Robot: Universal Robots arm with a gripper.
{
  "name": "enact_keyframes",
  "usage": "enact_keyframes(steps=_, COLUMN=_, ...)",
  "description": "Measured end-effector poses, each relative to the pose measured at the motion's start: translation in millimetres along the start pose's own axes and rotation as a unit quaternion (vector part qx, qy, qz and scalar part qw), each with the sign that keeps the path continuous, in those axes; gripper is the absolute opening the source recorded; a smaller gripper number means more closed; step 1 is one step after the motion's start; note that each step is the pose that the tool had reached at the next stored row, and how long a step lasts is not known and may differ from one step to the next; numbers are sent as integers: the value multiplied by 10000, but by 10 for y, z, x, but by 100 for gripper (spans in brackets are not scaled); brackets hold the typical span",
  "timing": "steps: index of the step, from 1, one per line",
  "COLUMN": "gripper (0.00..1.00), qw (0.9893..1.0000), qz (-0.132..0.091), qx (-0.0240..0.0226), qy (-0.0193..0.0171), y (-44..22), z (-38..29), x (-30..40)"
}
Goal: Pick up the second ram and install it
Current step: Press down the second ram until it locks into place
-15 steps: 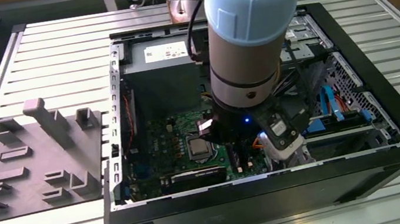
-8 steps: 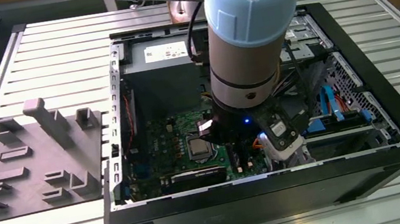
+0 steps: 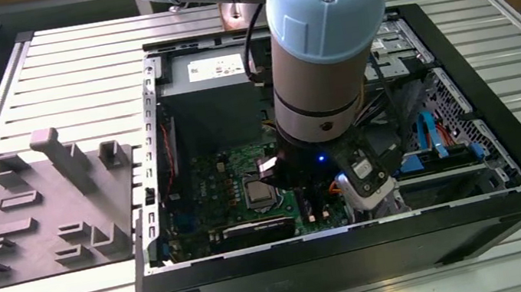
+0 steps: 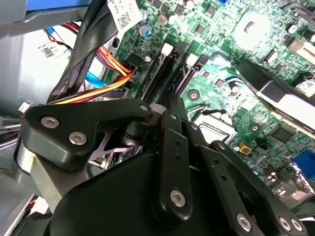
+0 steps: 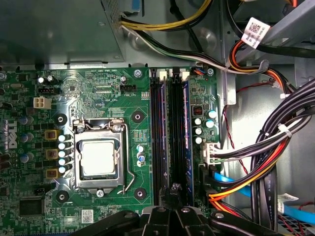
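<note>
**Arm down inside the case, over the memory slots**

Your gripper (image 5: 172,209) hangs low in the open computer case (image 3: 504,117), directly above the motherboard (image 5: 98,93). In the first wrist view its black linkage frames the near end of the memory slots (image 5: 162,137), its tip just above them.

Jaw state: shut. The linkage bars are drawn in toward each other in both wrist views, but you cannot tell whether anything is held between the fingertips.

The second ram (image 5: 183,142): a long dark stick stands in the slot nearer the cables, in line with the gripper tip. Whether it is fully seated is unclear.

Around it:
- CPU socket (image 5: 98,157) with its metal latch, just beside the slots.
- Bundled black, orange and yellow cables (image 5: 266,162) crowd the other side, close to the slot ends.
- Power supply (image 3: 205,84) at the far end of the case.
- Grey holder tray (image 3: 54,215) on the slatted table (image 3: 74,73), at the exterior view's left, well apart from the arm.
</note>
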State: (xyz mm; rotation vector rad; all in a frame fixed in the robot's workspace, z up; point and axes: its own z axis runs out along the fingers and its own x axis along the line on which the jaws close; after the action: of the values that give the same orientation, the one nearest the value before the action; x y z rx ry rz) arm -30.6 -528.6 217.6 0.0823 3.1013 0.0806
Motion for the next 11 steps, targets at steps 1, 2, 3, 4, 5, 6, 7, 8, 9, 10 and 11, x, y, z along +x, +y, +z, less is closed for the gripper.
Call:
enact_keyframes(steps=1, gripper=11, qw=10000, qz=0, qx=-1, qy=0, y=0, z=1, x=0)
enact_keyframes(steps=2, gripper=11, qw=10000, qz=0, qx=0, qy=0, y=0, z=2, x=0)
enact_keyframes(steps=3, gripper=11, qw=10000, qz=0, qx=0, qy=0, y=0, z=5, x=0)
enact_keyframes(steps=4, gripper=11, qw=10000, qz=0, qx=1, qy=1, y=-1, z=7, x=1)
enact_keyframes(steps=5, gripper=11, qw=10000, qz=0, qx=2, qy=1, y=-1, z=7, x=0)
enact_keyframes(steps=6, gripper=11, qw=10000, qz=0, qx=2, qy=1, y=-1, z=8, x=1)
enact_keyframes(steps=7, gripper=11, qw=10000, qz=0, qx=1, qy=0, y=-1, z=9, x=0)
enact_keyframes(steps=8, gripper=11, qw=10000, qz=0, qx=0, qy=0, y=-1, z=11, x=0)
enact_keyframes(steps=9, gripper=11, qw=10000, qz=0, qx=0, qy=0, y=-1, z=11, x=1)
enact_keyframes(steps=10, gripper=11, qw=10000, qz=0, qx=-1, qy=0, y=0, z=7, x=0)
enact_keyframes(steps=11, gripper=11, qw=10000, qz=0, qx=-6, qy=-2, y=2, z=-1, x=0)
